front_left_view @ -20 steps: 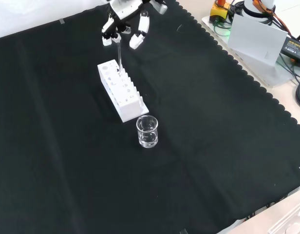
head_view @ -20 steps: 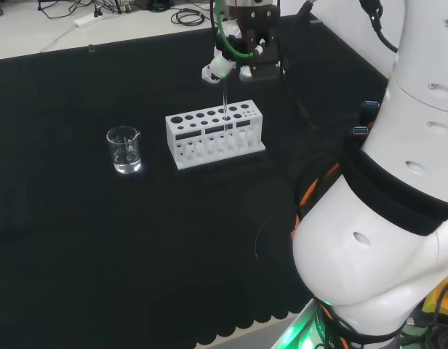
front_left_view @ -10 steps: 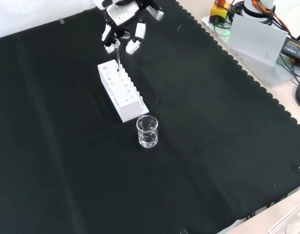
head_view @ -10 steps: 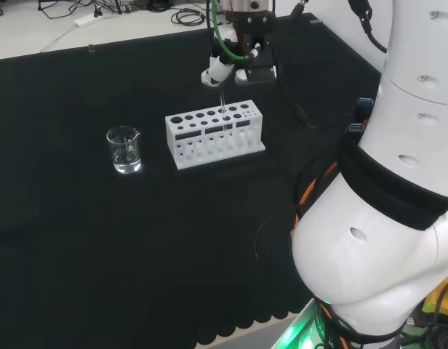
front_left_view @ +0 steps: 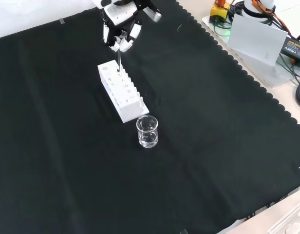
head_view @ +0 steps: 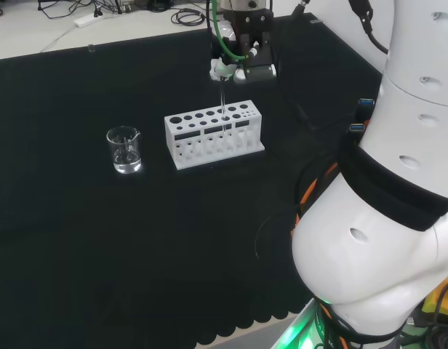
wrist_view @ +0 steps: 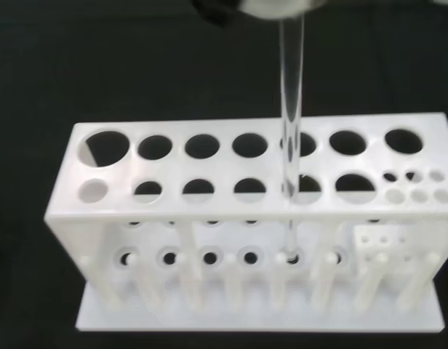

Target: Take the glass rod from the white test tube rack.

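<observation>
Pinching clear upright glass rod [wrist_view: 289, 131], apparently, hand [front_left_view: 120, 36] above white rack [head_view: 214, 134].

Clear glass beaker [head_view: 124, 150], upright on the black cloth [head_view: 100, 240] covering the worktop, left of centre in the head view; near centre in the front view [front_left_view: 147, 131]. Cloth edge scalloped. Cables [head_view: 188, 14] on the pale floor beyond the far edge, head view.
</observation>
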`<state>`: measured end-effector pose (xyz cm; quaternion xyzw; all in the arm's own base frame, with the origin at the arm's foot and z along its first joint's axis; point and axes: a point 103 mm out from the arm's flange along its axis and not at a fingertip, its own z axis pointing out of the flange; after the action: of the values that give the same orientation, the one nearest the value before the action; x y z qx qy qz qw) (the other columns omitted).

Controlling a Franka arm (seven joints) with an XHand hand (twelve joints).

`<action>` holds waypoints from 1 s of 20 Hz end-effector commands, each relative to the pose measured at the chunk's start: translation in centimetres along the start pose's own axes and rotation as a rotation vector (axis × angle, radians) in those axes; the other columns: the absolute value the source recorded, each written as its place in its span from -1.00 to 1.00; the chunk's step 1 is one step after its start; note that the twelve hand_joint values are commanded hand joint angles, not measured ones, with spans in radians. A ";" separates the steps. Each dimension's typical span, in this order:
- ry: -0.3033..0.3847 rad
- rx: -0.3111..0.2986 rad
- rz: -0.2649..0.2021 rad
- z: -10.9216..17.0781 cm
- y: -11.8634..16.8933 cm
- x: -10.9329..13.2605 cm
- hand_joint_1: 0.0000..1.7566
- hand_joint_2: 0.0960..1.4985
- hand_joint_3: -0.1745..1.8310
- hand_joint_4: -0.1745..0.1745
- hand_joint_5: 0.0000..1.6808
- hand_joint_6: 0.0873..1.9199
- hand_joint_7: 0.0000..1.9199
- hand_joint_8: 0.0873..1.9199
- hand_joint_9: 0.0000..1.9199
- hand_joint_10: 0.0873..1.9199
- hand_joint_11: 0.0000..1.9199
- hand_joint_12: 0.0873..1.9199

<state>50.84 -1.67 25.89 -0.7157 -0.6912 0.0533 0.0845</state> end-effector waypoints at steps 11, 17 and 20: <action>-0.081 -0.192 0.003 -6.8 -3.1 0.3 0.49 -0.12 -0.18 -1.00 0.52 -0.67 0.19 0.17 0.55 -0.07 0.66 -0.46; -0.080 -0.206 0.001 -9.4 -4.9 0.7 0.50 -0.11 -0.22 -1.00 0.56 -0.76 0.22 0.11 0.56 -0.09 0.65 -0.45; -0.081 -0.221 0.004 -10.5 -5.7 0.8 0.50 -0.11 -0.22 -1.00 0.56 -0.77 0.23 0.10 0.56 -0.09 0.65 -0.45</action>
<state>48.46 -1.38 35.70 -0.7183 -0.6954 0.0056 -0.0180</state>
